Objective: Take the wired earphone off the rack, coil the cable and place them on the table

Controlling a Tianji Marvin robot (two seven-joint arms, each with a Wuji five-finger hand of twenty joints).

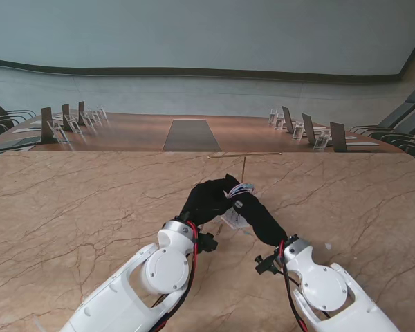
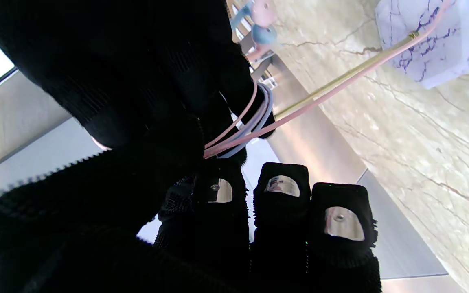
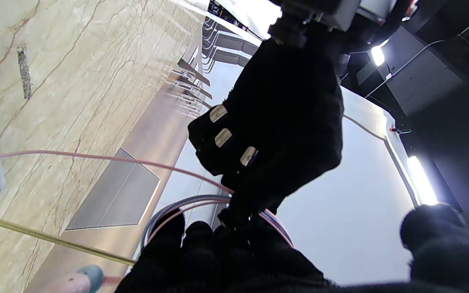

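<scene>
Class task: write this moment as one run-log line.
phase: coiling | cable: looped around right hand fingers | left hand: pinching cable | rack: standing behind hands | table placement: not yet done

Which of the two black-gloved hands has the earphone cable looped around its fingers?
The right hand: the cable loops circle its fingers, while the left hand only pinches the strand beside them.

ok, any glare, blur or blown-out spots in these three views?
Stand view: even light, sharp, wide-angle bend at the table edge. Left wrist view: black left hand crushed dark, earbuds soft. Right wrist view: ceiling lights blown out; earphone cable still sharp.
</scene>
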